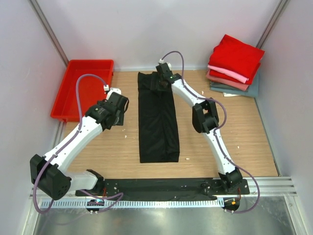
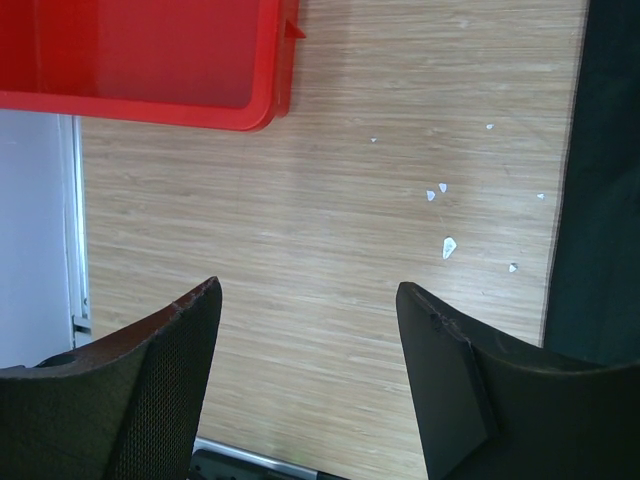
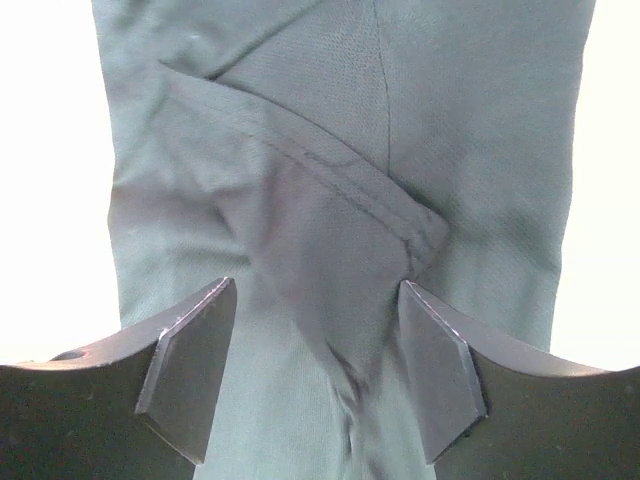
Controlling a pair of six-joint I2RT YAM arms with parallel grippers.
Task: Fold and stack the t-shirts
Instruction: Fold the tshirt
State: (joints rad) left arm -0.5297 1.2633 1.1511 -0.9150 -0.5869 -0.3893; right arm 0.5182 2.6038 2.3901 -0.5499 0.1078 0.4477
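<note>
The black t-shirt (image 1: 157,122) lies folded into a long narrow strip down the middle of the table. My right gripper (image 1: 160,84) is open just above its far end; in the right wrist view (image 3: 318,330) the fingers straddle a folded sleeve hem (image 3: 350,190) of the cloth without gripping it. My left gripper (image 1: 121,108) is open and empty over bare wood left of the strip; the left wrist view (image 2: 308,330) shows the shirt's edge (image 2: 600,180) at the right. Folded red, pink, dusty-rose and grey-teal t-shirts (image 1: 234,66) are stacked at the far right corner.
A red plastic tray (image 1: 83,88) stands at the far left, its corner in the left wrist view (image 2: 150,60). Small white crumbs (image 2: 448,246) lie on the wood between the tray and the shirt. White walls close in the table on three sides.
</note>
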